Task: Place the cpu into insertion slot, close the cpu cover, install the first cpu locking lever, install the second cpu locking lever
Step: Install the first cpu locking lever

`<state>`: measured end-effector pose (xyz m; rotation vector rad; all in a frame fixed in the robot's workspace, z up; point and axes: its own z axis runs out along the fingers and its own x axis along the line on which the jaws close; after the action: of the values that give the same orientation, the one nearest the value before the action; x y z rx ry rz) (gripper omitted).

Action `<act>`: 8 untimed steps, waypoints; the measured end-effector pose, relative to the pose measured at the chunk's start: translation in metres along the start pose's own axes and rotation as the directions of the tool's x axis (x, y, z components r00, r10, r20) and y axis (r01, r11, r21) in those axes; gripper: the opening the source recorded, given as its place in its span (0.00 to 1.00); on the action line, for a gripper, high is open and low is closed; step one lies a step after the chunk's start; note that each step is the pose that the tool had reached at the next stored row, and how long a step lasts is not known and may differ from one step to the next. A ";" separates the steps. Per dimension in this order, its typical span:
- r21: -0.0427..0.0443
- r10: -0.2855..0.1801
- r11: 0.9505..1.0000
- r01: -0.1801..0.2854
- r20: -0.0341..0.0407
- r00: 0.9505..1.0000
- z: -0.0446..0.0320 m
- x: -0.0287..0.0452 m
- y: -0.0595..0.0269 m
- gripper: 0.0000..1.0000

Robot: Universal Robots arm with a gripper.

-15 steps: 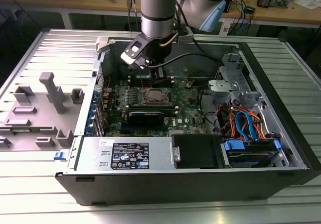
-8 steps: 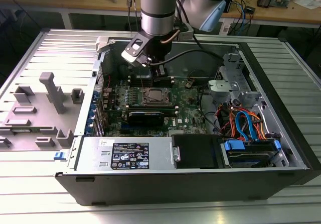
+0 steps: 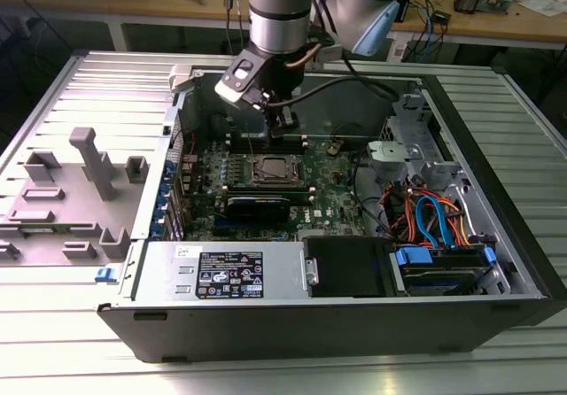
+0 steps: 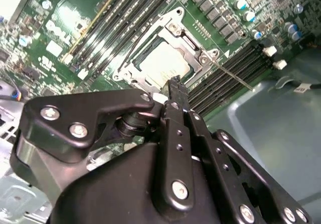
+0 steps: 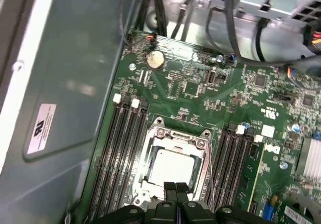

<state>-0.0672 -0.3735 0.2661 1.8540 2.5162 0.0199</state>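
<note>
Case (image 3: 310,324): open-topped, walls well clear of work.
Board (image 5: 190,108): memory slots (image 5: 123,148) flank socket (image 5: 149,163) closely both sides.
Gripper (image 5: 176,189): fingers together, empty, tips in the air above socket.
Cpu (image 5: 173,166): seated in socket, flat, sides parallel w/ memory slots.

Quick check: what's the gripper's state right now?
Gripper: closed, fingertips together with nothing seen between them, in the air above the cpu socket.
</note>
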 end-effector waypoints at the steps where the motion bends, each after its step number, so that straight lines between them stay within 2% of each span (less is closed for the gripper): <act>1: 0.000 -0.021 1.000 0.021 0.000 1.000 0.0000 0.0000 0.0000 0.11; 4: 0.000 -0.079 0.997 0.079 -0.002 0.997 0.0000 0.0000 0.0000 0.11; 6: 0.000 -0.122 0.992 0.122 -0.002 0.992 0.0000 0.0000 0.0000 0.11; 8: -0.001 -0.196 0.981 0.196 -0.004 0.981 0.0000 0.0000 0.0000 0.11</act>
<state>-0.0672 -0.3735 0.2661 1.5973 2.6883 0.0219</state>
